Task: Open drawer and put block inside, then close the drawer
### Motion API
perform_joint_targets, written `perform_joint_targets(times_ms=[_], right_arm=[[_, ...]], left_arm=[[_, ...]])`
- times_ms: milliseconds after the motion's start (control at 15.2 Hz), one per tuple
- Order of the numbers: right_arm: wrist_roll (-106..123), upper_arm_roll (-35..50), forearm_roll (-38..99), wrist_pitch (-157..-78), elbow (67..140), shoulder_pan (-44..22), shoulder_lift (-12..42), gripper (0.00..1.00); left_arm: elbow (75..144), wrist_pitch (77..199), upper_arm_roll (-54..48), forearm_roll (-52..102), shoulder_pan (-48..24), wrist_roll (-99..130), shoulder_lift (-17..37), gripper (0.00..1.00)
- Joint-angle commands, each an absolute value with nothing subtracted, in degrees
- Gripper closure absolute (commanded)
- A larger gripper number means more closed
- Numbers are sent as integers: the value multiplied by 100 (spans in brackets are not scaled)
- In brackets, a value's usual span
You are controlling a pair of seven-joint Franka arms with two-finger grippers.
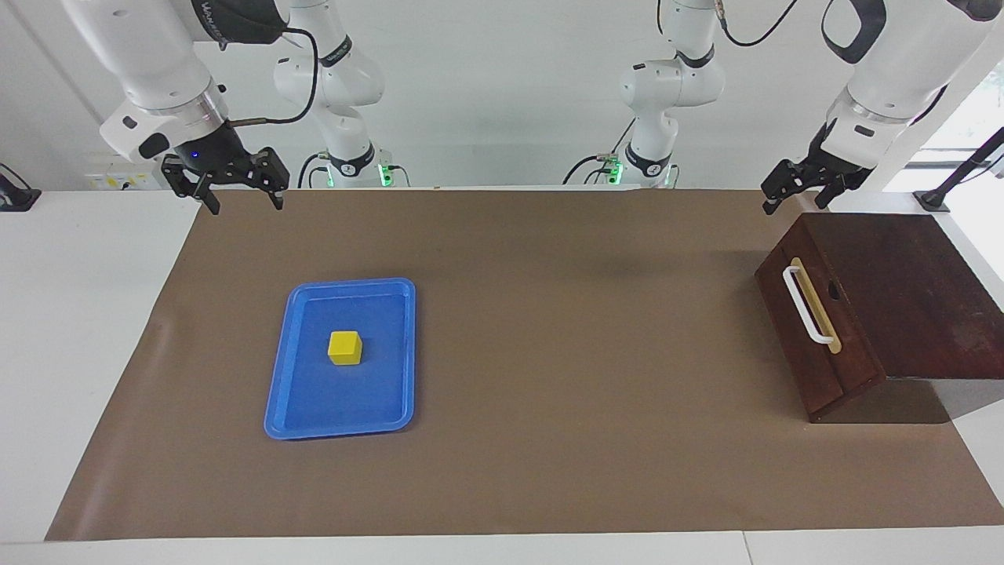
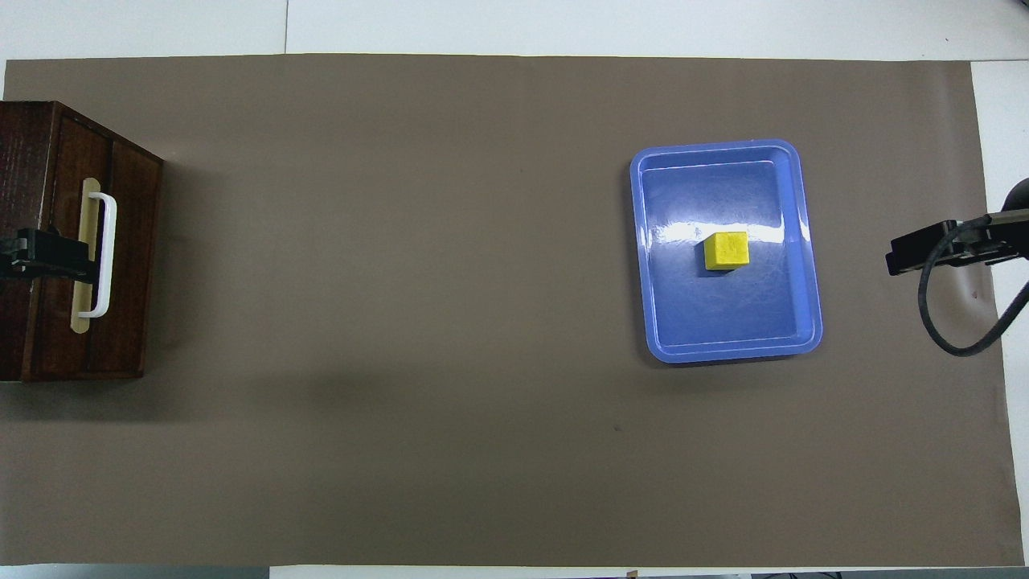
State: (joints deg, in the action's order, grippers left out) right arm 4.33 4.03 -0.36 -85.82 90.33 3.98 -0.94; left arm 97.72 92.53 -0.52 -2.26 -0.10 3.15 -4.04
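The drawer (image 1: 816, 329) of the dark brown wooden box is shut, at the left arm's end of the table. Its white bar handle (image 1: 808, 306) faces the middle of the table and also shows in the overhead view (image 2: 103, 254). The yellow block (image 1: 345, 348) lies in the blue tray (image 1: 294, 408), toward the right arm's end; it also shows in the overhead view (image 2: 727, 250). My left gripper (image 1: 794, 202) is open and empty, raised over the box's edge by the handle (image 2: 48, 256). My right gripper (image 1: 244, 204) is open and empty and waits in the air, clear of the tray.
A brown mat (image 1: 549, 353) covers the table between the blue tray (image 2: 655, 322) and the box. The box top (image 1: 910, 290) is flat and level. White table shows around the mat.
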Motion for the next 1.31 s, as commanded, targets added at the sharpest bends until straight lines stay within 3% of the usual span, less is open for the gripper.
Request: perform_joint_targets(times_ms=[0, 459, 722, 1050, 1247], right_arm=[[527, 440, 79, -8779, 9228, 483, -220, 0], [203, 492, 88, -9816, 10501, 413, -519, 0], [-438, 510, 88, -10536, 10617, 237, 226, 0], [-976, 518, 88, -12117, 11257, -35, 791, 0], [-941, 519, 184, -12410, 11224, -35, 1185, 0]], left_arm=[[10360, 10078, -62, -483, -35, 316, -431, 0], [10599, 11423, -70, -1608, -466, 921, 614, 0], [11265, 12460, -62, -2135, -352, 879, 695, 0], [11320, 12524, -62, -2171, -176, 791, 703, 0], [11355, 12647, -70, -2171, -44, 633, 712, 0]])
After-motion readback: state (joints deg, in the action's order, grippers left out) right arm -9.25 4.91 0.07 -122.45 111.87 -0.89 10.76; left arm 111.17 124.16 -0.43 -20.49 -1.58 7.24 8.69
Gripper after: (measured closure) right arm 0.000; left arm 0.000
